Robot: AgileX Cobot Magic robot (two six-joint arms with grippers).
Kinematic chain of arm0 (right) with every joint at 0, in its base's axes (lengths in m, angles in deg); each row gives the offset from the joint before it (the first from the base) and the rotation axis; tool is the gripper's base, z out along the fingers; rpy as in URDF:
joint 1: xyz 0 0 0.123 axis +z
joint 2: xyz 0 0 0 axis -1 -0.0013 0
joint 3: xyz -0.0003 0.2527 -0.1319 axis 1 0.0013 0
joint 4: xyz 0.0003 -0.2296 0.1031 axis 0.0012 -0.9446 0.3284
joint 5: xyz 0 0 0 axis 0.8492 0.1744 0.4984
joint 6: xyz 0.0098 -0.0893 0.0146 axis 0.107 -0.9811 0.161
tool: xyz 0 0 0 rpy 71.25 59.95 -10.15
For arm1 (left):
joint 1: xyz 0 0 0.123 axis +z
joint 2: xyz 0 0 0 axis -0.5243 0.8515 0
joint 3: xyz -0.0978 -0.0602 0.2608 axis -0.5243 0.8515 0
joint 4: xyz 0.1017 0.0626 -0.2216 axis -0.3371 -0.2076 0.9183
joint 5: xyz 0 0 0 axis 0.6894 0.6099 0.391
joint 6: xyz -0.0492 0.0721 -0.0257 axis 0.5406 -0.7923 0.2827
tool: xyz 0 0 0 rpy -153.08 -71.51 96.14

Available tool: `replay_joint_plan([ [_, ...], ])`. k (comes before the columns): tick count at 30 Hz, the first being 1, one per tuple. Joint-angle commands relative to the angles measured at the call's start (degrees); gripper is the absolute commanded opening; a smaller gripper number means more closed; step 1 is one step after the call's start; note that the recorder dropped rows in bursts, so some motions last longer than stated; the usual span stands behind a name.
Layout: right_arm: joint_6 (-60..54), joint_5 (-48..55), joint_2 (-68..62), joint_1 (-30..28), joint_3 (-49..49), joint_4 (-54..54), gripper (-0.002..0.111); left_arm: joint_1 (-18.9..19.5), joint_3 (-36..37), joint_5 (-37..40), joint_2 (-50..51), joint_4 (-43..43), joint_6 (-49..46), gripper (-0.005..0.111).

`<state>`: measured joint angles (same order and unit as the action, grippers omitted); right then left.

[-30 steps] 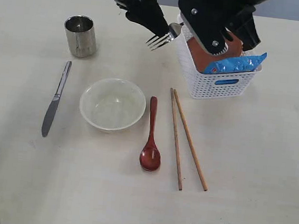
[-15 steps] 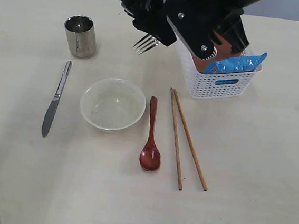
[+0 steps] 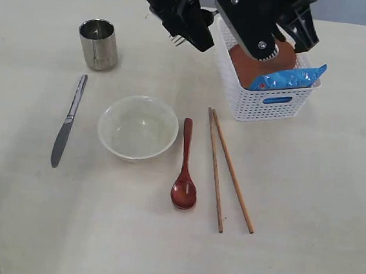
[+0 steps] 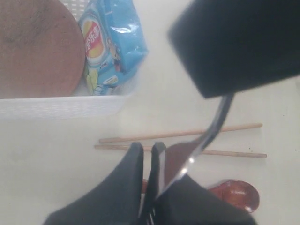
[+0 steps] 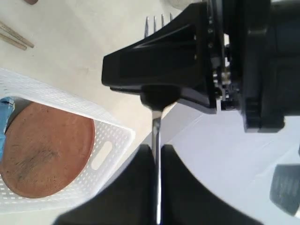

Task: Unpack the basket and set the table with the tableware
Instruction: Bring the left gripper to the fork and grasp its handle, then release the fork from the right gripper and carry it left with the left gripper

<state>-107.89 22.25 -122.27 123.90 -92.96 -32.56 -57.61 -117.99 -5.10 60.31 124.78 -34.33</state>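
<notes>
Desk (image 3: 319, 208) is pale wood-look. Lower centre: two chopsticks (image 3: 234, 174) lie side by side, slightly splayed. Spoon (image 3: 185, 166) is just left of them, scoop end toward the bottom edge. Bowl (image 3: 138, 127) is left of the spoon, upright, close but not touching. Knife (image 3: 67, 123) is left of the bowl, apart from it, blade toward the bottom edge. Cup (image 3: 98, 43) is upper left, upright, beyond the knife. Basket (image 3: 271, 101) is upper right of centre, on the desk, near the chopsticks' far ends. Plate (image 3: 249, 66) lies roughly flat inside it, with a blue crisp packet (image 3: 286, 77) leaning beside the plate. Top centre, off the desk: fork (image 3: 177, 40) is in the air just left of the basket. Only its tines show there, pointing lower left. Left claw (image 4: 147, 161) is closed on the fork near the tine end. Right claw (image 5: 157, 154) is closed on the handle, fingers pinching it. Both claws grip the one fork.
</notes>
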Motion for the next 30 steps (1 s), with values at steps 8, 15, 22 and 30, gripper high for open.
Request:
replay_joint_plan([
  [8,2.9,0.4,0.6,0.1,0.0,0.7,0.000,-0.1,0.4,-0.9,-0.7,2.9,0.2,0.000],
  [15,2.6,1.1,0.6,0.1,0.0,0.7,0.000,-0.1,0.4,-0.9,-0.7,2.9,1.5,0.020],
  [22,2.6,1.1,0.6,0.1,0.0,0.7,0.000,-0.1,0.4,-0.9,-0.7,2.6,1.3,0.067],
  [30,2.6,1.6,0.6,0.1,0.0,0.4,0.000,0.0,0.4,-0.9,-0.9,-0.2,2.4,0.041],
])
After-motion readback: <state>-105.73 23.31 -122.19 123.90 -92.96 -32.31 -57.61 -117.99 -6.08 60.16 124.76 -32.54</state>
